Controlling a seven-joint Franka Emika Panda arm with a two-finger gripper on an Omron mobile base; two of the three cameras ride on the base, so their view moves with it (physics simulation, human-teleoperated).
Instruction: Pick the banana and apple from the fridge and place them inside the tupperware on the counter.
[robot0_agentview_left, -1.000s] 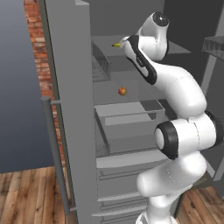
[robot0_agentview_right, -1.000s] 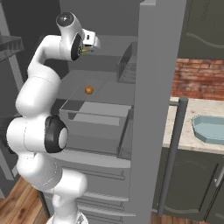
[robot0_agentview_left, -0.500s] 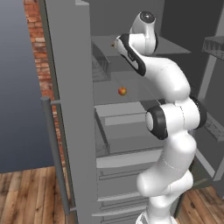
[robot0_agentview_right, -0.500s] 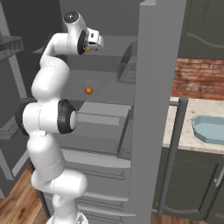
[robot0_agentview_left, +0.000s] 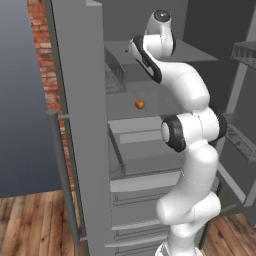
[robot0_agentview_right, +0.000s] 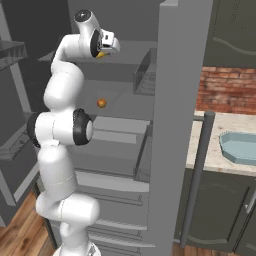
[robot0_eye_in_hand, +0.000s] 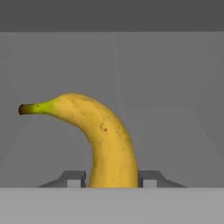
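Hand view shows the banana (robot0_eye_in_hand: 103, 144) rising between the two fingertips (robot0_eye_in_hand: 74, 178), which press against its lower end on both sides, so the gripper (robot0_eye_in_hand: 113, 180) is clamped on the fruit, with the grey back wall of the fridge (robot0_eye_in_hand: 166, 87) behind it. Right base view has the gripper (robot0_agentview_right: 104, 52) high inside the fridge (robot0_agentview_right: 175, 125), just above an upper shelf, with a bit of yellow banana (robot0_agentview_right: 101, 55) at its tip. Left base view shows the apple (robot0_agentview_left: 140, 104) on the shelf below the gripper, well apart from it. Beside the fridge, past its door, the light-blue tupperware (robot0_agentview_right: 240, 147) sits on the counter (robot0_agentview_right: 210, 150).
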